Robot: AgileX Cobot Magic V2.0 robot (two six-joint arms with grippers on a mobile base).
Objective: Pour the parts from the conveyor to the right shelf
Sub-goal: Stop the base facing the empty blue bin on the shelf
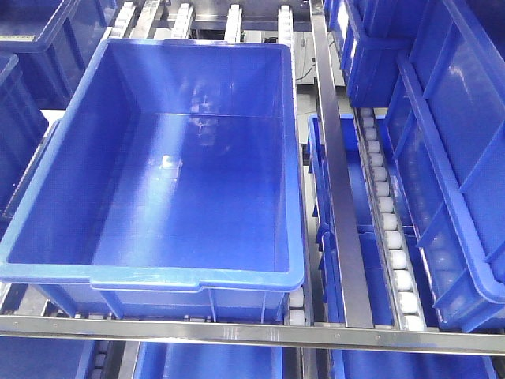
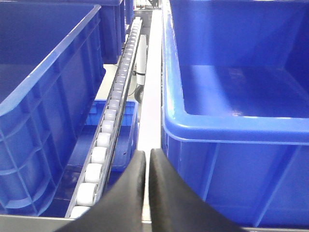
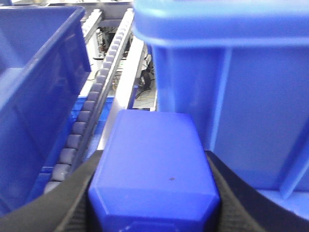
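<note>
While my right gripper (image 3: 154, 193) holds the blue block (image 3: 153, 166) tight between its two black fingers (image 3: 231, 198), I am at the shelf (image 1: 339, 197) and the step in hand, as I judge it, is to bring the block over the big bin (image 1: 170, 170) and let it fall inside. My left gripper (image 2: 146, 193) is closed with nothing in it, its tips pressed together just beside the near left corner of that bin, above the gap with the white rollers (image 2: 108, 130).

In the right wrist view the block sits below the rim of a bin wall (image 3: 227, 96) that stands just behind it. So I should first lift the block above that rim, then go forward over the open floor, and only then release. If I release too early, the block can drop between the bins onto the rollers. I do not see the conveyor in any view. The bin looks empty in the front view.
</note>
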